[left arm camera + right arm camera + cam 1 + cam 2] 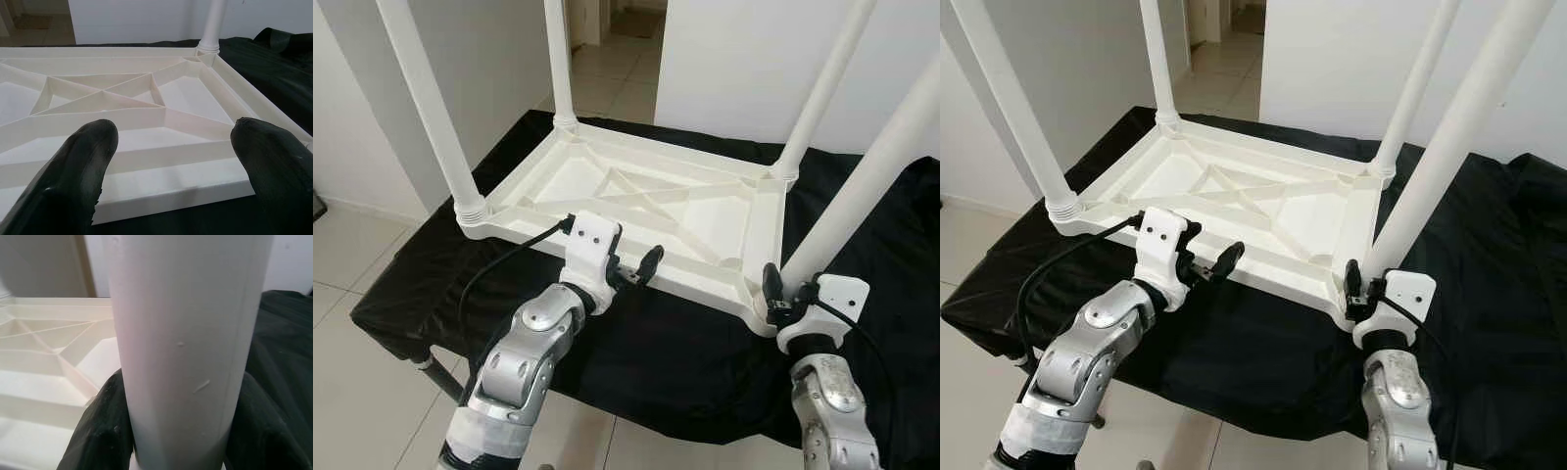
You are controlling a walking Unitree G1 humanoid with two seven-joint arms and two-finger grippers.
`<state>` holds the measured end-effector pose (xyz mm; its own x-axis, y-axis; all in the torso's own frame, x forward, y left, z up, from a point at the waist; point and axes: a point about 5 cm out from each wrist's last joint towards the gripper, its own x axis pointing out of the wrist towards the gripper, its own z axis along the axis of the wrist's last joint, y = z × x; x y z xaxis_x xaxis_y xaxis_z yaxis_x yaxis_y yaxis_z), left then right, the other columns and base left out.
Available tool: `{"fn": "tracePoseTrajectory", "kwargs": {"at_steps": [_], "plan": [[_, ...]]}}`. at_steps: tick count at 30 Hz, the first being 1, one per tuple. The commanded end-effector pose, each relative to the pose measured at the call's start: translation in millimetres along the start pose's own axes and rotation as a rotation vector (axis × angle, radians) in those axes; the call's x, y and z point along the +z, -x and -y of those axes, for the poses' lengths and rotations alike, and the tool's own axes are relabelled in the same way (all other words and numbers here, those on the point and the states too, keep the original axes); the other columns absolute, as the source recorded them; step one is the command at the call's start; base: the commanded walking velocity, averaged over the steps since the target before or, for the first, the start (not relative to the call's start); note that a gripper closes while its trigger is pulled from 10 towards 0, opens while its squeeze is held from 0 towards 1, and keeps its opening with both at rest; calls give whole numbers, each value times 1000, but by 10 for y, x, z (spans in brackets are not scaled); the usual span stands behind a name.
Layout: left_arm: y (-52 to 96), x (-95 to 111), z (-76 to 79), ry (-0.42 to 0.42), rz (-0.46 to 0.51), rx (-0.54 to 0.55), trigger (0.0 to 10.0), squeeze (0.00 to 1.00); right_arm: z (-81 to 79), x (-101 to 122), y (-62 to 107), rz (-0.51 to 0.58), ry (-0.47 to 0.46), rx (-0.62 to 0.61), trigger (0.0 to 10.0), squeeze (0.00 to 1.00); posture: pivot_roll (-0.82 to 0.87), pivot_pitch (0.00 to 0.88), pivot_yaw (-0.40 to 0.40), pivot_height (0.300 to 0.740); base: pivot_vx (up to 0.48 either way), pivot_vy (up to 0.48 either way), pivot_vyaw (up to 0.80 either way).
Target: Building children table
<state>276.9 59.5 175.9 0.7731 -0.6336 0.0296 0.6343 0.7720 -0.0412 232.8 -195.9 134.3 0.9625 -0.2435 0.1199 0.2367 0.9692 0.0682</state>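
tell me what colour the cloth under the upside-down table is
Black cloth; clearest in the left eye view.

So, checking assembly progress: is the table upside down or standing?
Upside down: the table top lies ribbed underside up on the black cloth, legs pointing upward.

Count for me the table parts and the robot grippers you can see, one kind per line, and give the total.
White table legs: 4
White tabletop, upside down: 1
Black cloth: 1
Grippers, left gripper and right gripper: 2
Total: 8
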Motion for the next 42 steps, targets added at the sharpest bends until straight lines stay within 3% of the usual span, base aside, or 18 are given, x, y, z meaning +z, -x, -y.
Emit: {"fn": "tracePoseTrajectory", "kwargs": {"at_steps": [1, 5, 10, 14, 15, 24, 25, 26, 27, 33, 36, 37, 42], "plan": [[-25, -10, -41, 1, -6, 32, 10000, 0, 6, -113, 40, -54, -18, -111, 10000, 0, -80, 0, 9, 740, 0, 0, 0], [-36, -18, -51, -23, -14, 32, 10000, 0, -61, -113, 25, -50, -38, -108, 10000, 0, -86, 0, 9, 740, 0, 0, 0], [-73, -19, -77, -52, -13, 33, 10000, 0, -273, -92, 1, -33, -51, -38, 10000, 0, -95, 7, 14, 740, 0, 0, 0], [-97, -40, -99, -91, -20, 32, 10000, 0, -307, -82, -2, -22, -49, -22, 10000, 0, -103, 19, 10, 740, 0, 0, 0], [-106, -32, -108, -85, -15, 29, 10000, 0, -308, -76, 0, -11, -54, -13, 10000, 1000, -103, 21, 11, 740, 0, 0, 0], [-128, 22, -138, -85, 9, 36, 10000, 0, -323, -88, -13, 16, -71, 59, 10000, 1000, -54, 8, -7, 740, 0, 0, 0], [-129, 36, -164, -89, 12, 42, 10000, 0, -321, -83, -34, 24, -63, 83, 10000, 933, -45, 2, -17, 740, 0, 0, 0], [-129, 36, -164, -89, 12, 42, 10000, 0, -321, -83, -34, 24, -63, 83, 10000, 933, -45, 2, -17, 740, 0, 0, 0], [-127, 34, -188, -104, 13, 47, 10000, 0, -308, -82, -39, 30, -63, 105, 10000, 0, -42, 0, -15, 740, 0, 0, 0], [-102, 40, -181, -117, 33, 29, 10000, 0, -236, -97, -2, 31, -54, 141, 10000, 0, -38, 0, -20, 740, 0, 0, 0], [-136, 37, -176, -130, 37, 24, 10000, 0, -359, -148, -68, 11, -73, 233, 10000, 0, -37, 0, -31, 740, 0, 0, 0], [-145, 31, -149, -100, 37, -17, 10000, 0, -445, -149, -98, 10, -72, 299, 10000, 0, -34, 0, -39, 740, 0, 0, 0], [-133, 45, -108, -88, 42, -56, 10000, 0, -440, -93, -112, 32, -72, 370, 10000, 0, -40, 0, -33, 740, 0, 0, 0]]}}
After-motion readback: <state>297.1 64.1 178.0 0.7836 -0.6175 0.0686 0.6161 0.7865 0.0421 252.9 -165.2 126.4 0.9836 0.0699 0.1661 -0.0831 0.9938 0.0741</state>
